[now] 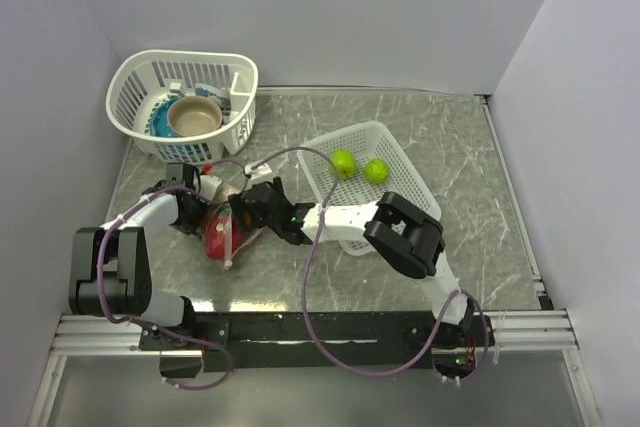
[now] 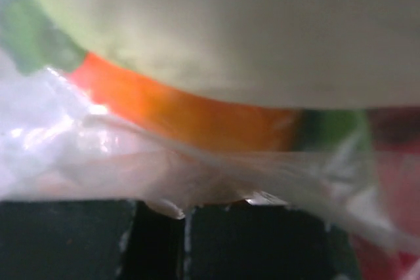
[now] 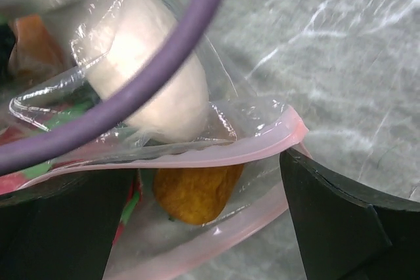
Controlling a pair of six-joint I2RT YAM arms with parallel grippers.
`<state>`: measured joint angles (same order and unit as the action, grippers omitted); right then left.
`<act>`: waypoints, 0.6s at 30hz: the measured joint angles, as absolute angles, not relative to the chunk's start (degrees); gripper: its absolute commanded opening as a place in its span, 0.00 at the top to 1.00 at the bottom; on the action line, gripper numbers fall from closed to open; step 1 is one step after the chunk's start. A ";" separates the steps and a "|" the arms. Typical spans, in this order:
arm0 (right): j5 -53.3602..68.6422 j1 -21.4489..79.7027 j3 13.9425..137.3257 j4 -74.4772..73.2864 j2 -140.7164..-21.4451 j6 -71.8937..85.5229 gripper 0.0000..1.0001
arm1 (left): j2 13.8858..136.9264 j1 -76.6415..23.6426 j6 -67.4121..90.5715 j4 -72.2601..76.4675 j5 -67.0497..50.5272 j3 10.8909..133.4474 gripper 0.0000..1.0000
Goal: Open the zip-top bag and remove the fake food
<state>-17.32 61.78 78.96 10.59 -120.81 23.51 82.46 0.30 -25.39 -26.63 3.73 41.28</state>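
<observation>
Grey marbled tabletop (image 1: 450, 147) is sitting between plain white walls. Left of centre, the clear floppy zip-top bag (image 3: 216, 152) with its pale pink zip strip is lying crumpled between both grippers. The left gripper (image 2: 187, 227) is pinching a fold of film tight, and the right gripper (image 3: 203, 227) is spreading wide, straddling the strip. Some fake food is showing through: red lump (image 1: 217, 239), white piece (image 3: 157, 83), yellow-brown one (image 3: 197, 191). Two lime-green apples (image 1: 343, 163) are sitting in the white mesh basket (image 1: 410, 182). A purple cable (image 3: 131, 83) is covering part of the bag, and the left wrist view is blurring everything.

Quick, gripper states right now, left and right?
Left gripper: shut, pinching the zip-top bag film.
Right gripper: open, jaws either side of the bag's pink zip strip, gripping nothing.
</observation>
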 measured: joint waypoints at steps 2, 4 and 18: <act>-19.05 62.30 81.45 9.41 -122.34 23.05 0.00 | 82.46 0.34 -25.39 -26.68 3.64 41.28 0.99; -19.86 62.67 83.13 8.69 -123.66 22.90 0.00 | 82.46 0.38 -25.41 -26.70 3.51 41.32 0.99; -21.96 64.03 79.13 12.14 -123.17 22.57 0.37 | 82.19 0.40 -25.82 -27.00 2.85 41.34 0.99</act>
